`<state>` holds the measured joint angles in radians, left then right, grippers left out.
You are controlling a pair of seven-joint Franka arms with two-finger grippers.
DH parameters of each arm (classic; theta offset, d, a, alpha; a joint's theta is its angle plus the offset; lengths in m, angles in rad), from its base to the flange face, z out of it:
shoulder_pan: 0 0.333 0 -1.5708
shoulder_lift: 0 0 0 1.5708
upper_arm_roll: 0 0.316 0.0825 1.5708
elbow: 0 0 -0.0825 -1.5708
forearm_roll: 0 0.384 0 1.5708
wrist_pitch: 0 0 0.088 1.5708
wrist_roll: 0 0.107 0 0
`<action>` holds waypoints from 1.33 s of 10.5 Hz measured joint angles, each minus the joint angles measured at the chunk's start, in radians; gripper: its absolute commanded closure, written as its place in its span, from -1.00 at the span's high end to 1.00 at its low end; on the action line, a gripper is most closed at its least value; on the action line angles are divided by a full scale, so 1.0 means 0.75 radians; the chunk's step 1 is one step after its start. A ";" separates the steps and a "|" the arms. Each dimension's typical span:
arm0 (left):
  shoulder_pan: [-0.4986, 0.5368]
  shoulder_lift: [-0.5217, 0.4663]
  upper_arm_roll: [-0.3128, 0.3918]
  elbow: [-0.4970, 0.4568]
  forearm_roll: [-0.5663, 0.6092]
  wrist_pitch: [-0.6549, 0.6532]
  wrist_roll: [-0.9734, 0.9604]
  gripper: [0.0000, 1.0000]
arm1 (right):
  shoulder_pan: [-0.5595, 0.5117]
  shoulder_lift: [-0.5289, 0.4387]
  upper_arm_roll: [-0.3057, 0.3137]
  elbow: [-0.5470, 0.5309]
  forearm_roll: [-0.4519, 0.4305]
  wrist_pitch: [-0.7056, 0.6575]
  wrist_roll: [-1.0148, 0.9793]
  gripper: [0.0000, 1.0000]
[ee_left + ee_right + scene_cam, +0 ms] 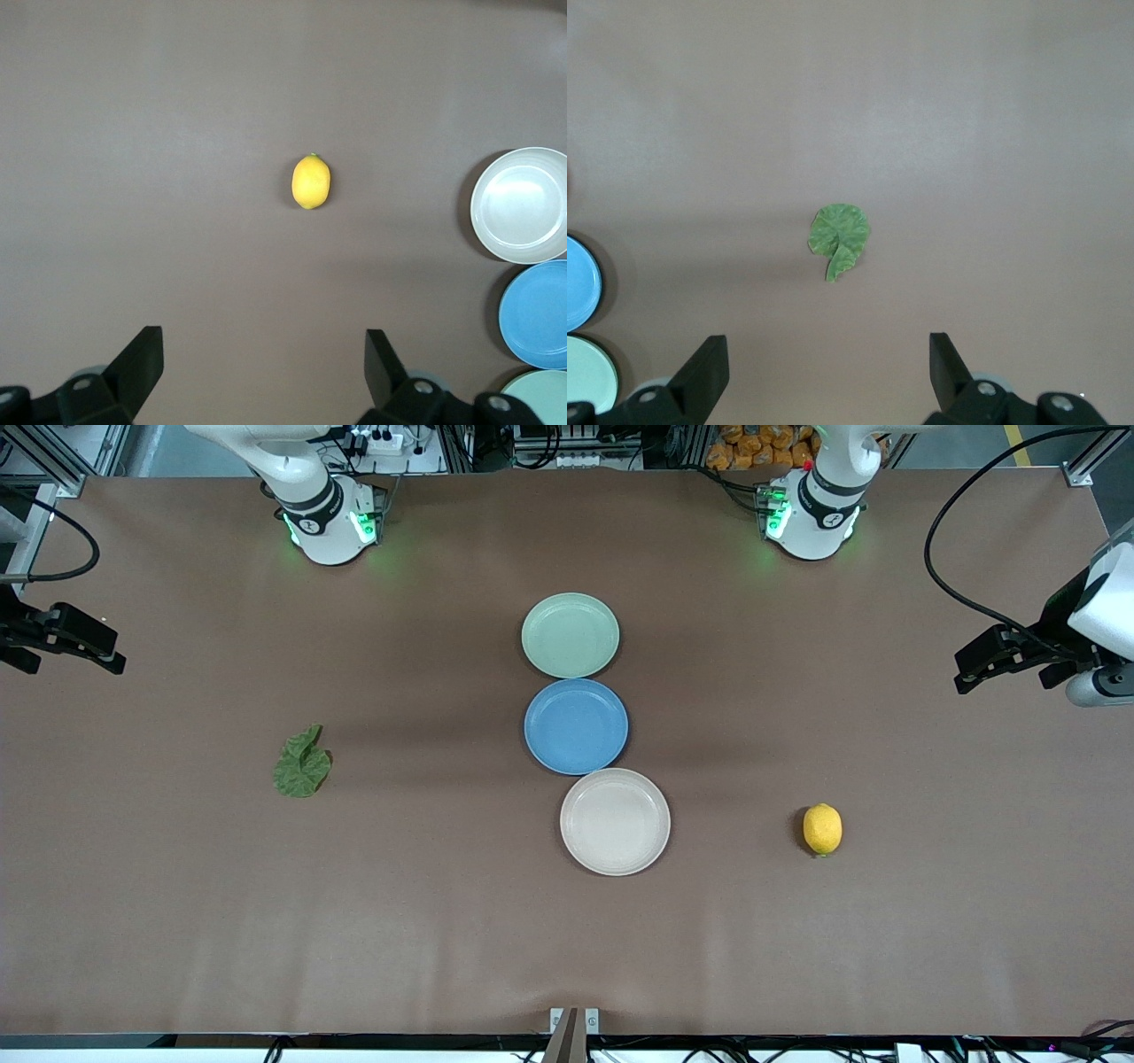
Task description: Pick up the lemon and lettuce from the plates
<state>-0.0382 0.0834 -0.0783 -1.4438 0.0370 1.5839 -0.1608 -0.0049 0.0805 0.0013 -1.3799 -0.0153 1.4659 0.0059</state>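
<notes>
The yellow lemon [822, 829] [311, 181] lies on the bare table toward the left arm's end, not on a plate. The green lettuce [302, 763] [839, 237] lies on the table toward the right arm's end. The mint plate [570, 635] and the beige plate [615, 821] stand mid-table, both empty. My left gripper [974, 669] [263, 341] hangs open over the table's edge at the left arm's end, holding nothing. My right gripper [111, 657] [827, 345] hangs open over the edge at the right arm's end, likewise with nothing in it.
A blue plate [576, 725] sits between the mint and beige plates, touching both in a row. Both arm bases [328, 522] [811, 514] stand along the table's edge farthest from the front camera. Brown tabletop surrounds the lemon and the lettuce.
</notes>
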 measured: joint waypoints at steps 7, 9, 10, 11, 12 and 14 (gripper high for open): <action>-0.004 0.004 -0.001 -0.004 0.000 0.000 0.000 1.00 | -0.001 0.000 -0.002 0.000 0.000 0.000 0.000 1.00; -0.009 0.013 -0.001 -0.007 0.000 0.000 0.000 1.00 | -0.001 0.000 -0.002 0.000 0.000 0.000 0.000 1.00; -0.016 0.020 -0.001 -0.007 0.000 0.000 0.000 1.00 | -0.001 0.000 -0.002 0.000 0.000 0.000 0.000 1.00; -0.021 0.026 -0.002 -0.008 0.000 0.000 0.000 1.00 | -0.002 0.000 -0.002 0.000 0.000 0.000 0.000 1.00; -0.023 0.032 -0.004 -0.008 0.000 0.000 0.000 1.00 | -0.002 0.000 -0.002 0.000 0.000 0.000 0.000 1.00; -0.024 0.036 -0.005 -0.008 0.000 0.000 0.000 1.00 | -0.002 0.000 -0.002 0.000 0.000 0.000 0.000 1.00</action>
<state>-0.0566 0.1108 -0.0818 -1.4496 0.0370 1.5839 -0.1608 -0.0061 0.0805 -0.0001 -1.3799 -0.0153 1.4658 0.0059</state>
